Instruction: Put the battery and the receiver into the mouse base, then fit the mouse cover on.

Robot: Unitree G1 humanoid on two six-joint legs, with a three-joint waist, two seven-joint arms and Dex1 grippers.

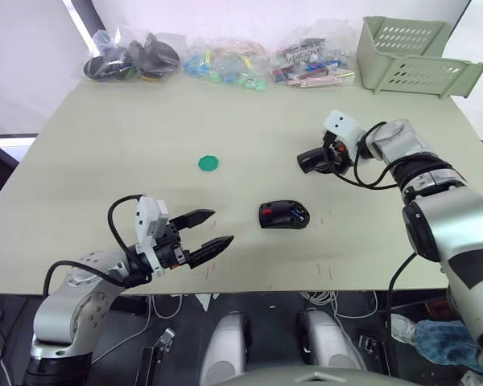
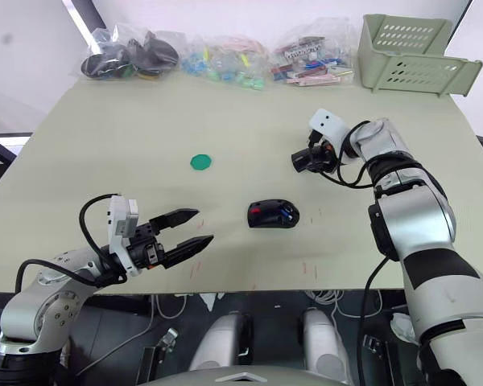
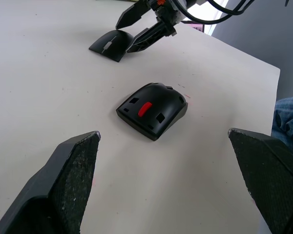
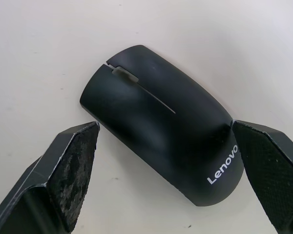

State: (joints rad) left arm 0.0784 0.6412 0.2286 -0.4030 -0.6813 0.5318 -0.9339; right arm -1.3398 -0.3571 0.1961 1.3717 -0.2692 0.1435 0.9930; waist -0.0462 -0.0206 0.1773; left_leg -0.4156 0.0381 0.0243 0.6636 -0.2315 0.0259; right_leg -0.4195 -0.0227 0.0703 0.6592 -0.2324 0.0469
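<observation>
Now, from the head views, I am seeing the black oval mouse base with the red wheel (image 1: 283,215) lying mid-table, blue showing inside it, likely the battery. My right gripper (image 1: 315,160) is sitting beyond it at the plain glossy black curved mouse cover (image 1: 307,161); my left gripper (image 1: 212,229) is hovering apart near the front table edge.

In the left wrist view, its fingers (image 3: 71,170) are spread wide, base ahead.

In the right wrist view, the fingers (image 4: 71,168) are spread, straddling the cover (image 4: 163,146) without clamping. I judge the slick shell could squirt out of an off-centre squeeze. Open table is lying all around; the green disc (image 1: 208,163) is well apart.
</observation>
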